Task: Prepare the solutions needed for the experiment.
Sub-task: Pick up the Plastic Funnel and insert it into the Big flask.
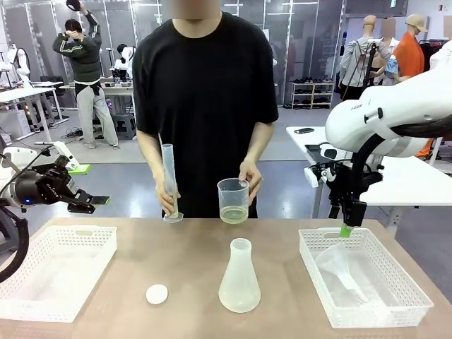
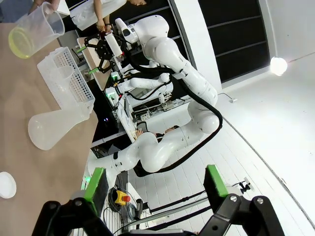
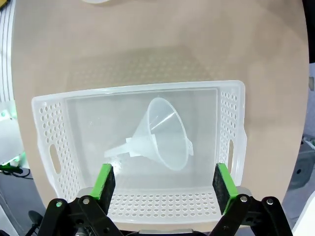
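Left end effector hangs at the desk's left side, jaws spread wide and empty. The right end effector, just as wide and empty, is poised over a white basket where a clear funnel lies on its side. The solutions — pale yellow liquid — sit low in a beaker held by a person's hand at the far edge. The other hand steadies a graduated cylinder. A flask stands mid-desk.

The right gripper is hanging just above the funnel lying in the basket; well to its left, a person's hand is holding a beaker containing the solutions.
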`<state>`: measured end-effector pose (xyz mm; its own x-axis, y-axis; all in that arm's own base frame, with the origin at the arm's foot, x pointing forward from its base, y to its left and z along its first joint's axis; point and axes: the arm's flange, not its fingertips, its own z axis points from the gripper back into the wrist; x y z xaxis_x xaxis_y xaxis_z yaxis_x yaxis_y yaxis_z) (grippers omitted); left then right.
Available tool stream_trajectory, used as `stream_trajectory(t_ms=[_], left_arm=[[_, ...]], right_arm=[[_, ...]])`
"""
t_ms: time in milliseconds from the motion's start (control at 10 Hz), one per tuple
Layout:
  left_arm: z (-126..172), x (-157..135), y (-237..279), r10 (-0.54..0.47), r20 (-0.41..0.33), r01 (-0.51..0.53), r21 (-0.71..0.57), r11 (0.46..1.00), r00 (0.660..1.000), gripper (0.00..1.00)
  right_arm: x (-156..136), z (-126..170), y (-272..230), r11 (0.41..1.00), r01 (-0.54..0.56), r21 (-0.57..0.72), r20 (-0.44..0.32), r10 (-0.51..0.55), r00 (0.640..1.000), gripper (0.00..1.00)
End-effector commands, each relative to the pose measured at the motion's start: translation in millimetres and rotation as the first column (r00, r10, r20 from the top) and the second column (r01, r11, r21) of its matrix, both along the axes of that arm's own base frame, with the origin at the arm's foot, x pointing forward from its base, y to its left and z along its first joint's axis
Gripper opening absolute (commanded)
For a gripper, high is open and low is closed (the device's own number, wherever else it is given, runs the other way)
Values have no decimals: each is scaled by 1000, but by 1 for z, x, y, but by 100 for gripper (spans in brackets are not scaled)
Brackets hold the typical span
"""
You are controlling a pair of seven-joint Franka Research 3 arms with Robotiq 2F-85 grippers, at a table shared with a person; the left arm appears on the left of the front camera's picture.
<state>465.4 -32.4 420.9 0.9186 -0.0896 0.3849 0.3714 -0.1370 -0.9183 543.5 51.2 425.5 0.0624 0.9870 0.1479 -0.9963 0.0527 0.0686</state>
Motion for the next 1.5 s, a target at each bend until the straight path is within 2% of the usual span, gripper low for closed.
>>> stream_trajectory(t_ms=[0, 100, 300, 600, 1000, 1400], left_arm=[[1, 1, 0, 0, 7, 0, -2, 1000, 1000, 100], [1, 1, 0, 0, 7, 0, -2, 1000, 1000, 100], [1, 1, 0, 0, 7, 0, -2, 1000, 1000, 100], [1, 1, 0, 0, 7, 0, -2, 1000, 1000, 100], [1, 1, 0, 0, 7, 0, -2, 1000, 1000, 100], [1, 1, 0, 0, 7, 0, -2, 1000, 1000, 100]], right_arm=[[-1, -1, -1, 1000, 23, 21, 2, -23, 1000, 100], [0, 0, 0, 1000, 0, 0, 0, 0, 1000, 100], [15, -12, 3, 991, -129, -15, -58, 128, 990, 100], [28, -32, 10, 977, -213, -24, -143, 208, 968, 100], [32, -53, 16, 970, -241, -16, -270, 227, 936, 100], [28, -75, 17, 968, -249, -16, -342, 229, 911, 100]])
